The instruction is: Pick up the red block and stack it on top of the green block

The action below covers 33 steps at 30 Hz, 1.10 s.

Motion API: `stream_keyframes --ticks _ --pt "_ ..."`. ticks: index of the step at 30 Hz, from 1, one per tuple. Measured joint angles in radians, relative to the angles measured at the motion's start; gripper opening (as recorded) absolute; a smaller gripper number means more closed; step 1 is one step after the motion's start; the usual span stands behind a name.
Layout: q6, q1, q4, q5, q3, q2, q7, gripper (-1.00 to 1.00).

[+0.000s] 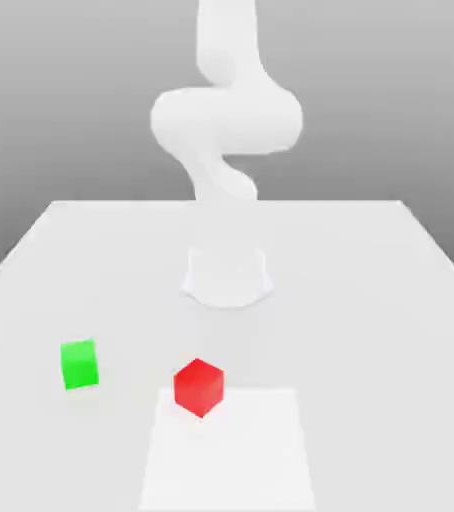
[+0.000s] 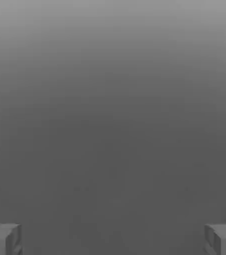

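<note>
A red block (image 1: 199, 387) sits on the white table (image 1: 371, 300), turned corner-on, at the back left corner of a lighter square patch. A green block (image 1: 79, 364) rests on the table to the exterior view's left of the red one, about two block widths apart from it. In the hand view my gripper (image 2: 113, 240) is open, its grey fingertips (image 2: 3, 239) far apart with nothing between them, and only plain grey background lies beyond them.
The arm's round base (image 1: 227, 275) stands mid-table behind the blocks, and the white arm (image 1: 226, 120) rises from it past the picture's top. A lighter square patch (image 1: 229, 450) marks the table's near edge.
</note>
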Motion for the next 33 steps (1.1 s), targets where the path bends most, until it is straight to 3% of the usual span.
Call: stream_keyframes --ticks 16,23,24,30,33 --pt "0.408 -0.149 -0.521 0.029 0.069 0.515 0.388 0.00" --pt "0.693 -0.143 -0.546 -0.045 0.028 0.870 0.500 0.00" --pt "0.721 -0.133 -0.542 -0.049 0.018 0.902 0.503 -1.00" --pt "0.736 -0.129 -0.540 -0.055 0.013 0.918 0.509 -1.00" --pt "0.682 -0.139 -0.549 -0.040 0.027 0.856 0.497 -1.00"
